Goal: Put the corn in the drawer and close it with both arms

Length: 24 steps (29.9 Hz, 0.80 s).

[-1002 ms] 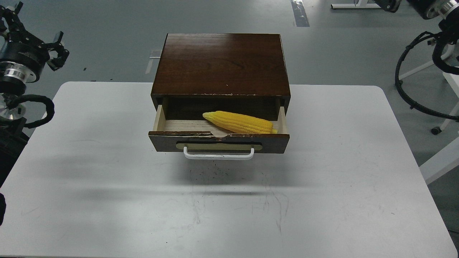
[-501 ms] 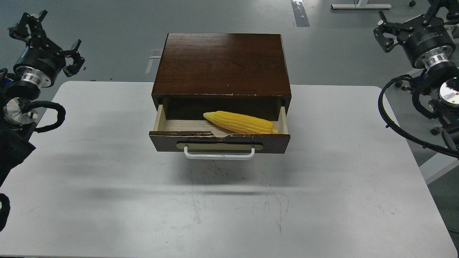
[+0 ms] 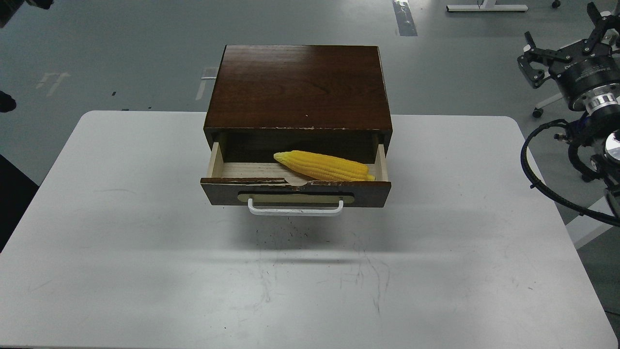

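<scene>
The drawer (image 3: 295, 192) of the dark brown cabinet (image 3: 299, 87) stands pulled open, with its white bar handle (image 3: 295, 210) facing me. The yellow corn (image 3: 323, 166) lies inside it on the pale wood, tip to the left, thick end by the right wall. My right gripper (image 3: 562, 41) is open and empty, in the air off the table's far right corner, well away from the cabinet. Of my left arm only small dark bits show at the left edge (image 3: 7, 103); its gripper is out of view.
The cabinet sits at the back middle of a white table (image 3: 145, 232). My right arm's black cable (image 3: 537, 179) loops past the table's right edge. Grey floor and white stand legs (image 3: 487, 7) lie beyond.
My left arm has swung up and out of view to the left. My right gripper has shifted a little to the right and down. The corn and drawer have not moved.
</scene>
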Motion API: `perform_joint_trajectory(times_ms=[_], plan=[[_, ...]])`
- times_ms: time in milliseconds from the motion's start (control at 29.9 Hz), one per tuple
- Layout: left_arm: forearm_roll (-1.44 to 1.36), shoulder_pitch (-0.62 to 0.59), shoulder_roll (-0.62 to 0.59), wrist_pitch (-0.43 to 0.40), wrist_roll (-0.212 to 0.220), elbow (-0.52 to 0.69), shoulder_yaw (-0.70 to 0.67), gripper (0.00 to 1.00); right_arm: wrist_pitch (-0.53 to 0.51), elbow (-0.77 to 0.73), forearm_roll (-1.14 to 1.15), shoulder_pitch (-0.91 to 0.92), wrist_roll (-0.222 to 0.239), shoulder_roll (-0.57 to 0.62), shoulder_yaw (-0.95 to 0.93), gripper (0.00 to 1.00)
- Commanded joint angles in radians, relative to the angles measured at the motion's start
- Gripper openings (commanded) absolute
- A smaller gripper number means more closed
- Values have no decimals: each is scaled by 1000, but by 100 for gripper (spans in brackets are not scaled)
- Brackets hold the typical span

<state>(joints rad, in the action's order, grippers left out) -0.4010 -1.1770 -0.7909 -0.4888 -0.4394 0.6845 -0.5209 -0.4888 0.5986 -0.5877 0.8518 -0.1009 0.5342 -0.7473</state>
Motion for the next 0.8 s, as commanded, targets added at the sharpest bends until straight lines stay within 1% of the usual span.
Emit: perform_joint_trajectory(times_ms=[0, 33, 67, 100, 134, 200, 234, 301, 334, 367, 401, 434, 501, 635, 701, 768], plan=[[-125, -49, -66, 0, -5, 203, -1, 10, 0, -11, 0, 0, 0, 0, 0, 100], [-186, -56, -95, 0, -5, 287, -2, 4, 0, -19, 0, 0, 0, 0, 0, 100], [-220, -59, -108, 0, -5, 332, -2, 3, 0, -22, 0, 0, 0, 0, 0, 100], [-292, -61, -122, 0, -5, 415, -2, 0, 0, -28, 2, 0, 0, 0, 0, 100], [-374, -61, -132, 0, -5, 491, -2, 0, 0, -34, 2, 0, 0, 0, 0, 100], [-448, -61, -143, 0, -5, 564, -2, 0, 0, -36, 2, 0, 0, 0, 0, 100], [-503, -61, -157, 0, -7, 629, -2, 0, 0, -42, 2, 0, 0, 0, 2, 100], [-545, -59, -163, 0, -9, 688, -2, 0, 0, -51, 3, -2, 0, 0, 3, 100], [-586, -59, -166, 0, -12, 751, -1, 0, 0, -63, 3, -2, 0, 0, 5, 100], [-607, -58, -166, 0, -19, 771, -1, 0, 0, -68, 3, -2, 0, 0, 5, 100], [-658, -58, -160, 0, -40, 811, 1, 0, 0, -75, 3, -2, 0, 0, 5, 100], [-694, -56, -157, 0, -49, 825, -1, 0, 0, -79, 3, -2, 0, 0, 5, 100], [-838, -47, -130, 0, -49, 859, 1, 0, 0, -95, 3, -4, 0, 0, 6, 100], [-996, -27, -82, 0, -49, 892, 19, 0, 0, -111, 3, -4, 0, 0, 6, 100], [-1097, -20, -61, 0, -49, 928, 50, 0, 0, -124, 3, -5, 0, 0, 6, 100], [-1128, -18, -51, 0, -49, 938, 82, 0, 0, -131, 3, -5, 0, 0, 6, 100]])
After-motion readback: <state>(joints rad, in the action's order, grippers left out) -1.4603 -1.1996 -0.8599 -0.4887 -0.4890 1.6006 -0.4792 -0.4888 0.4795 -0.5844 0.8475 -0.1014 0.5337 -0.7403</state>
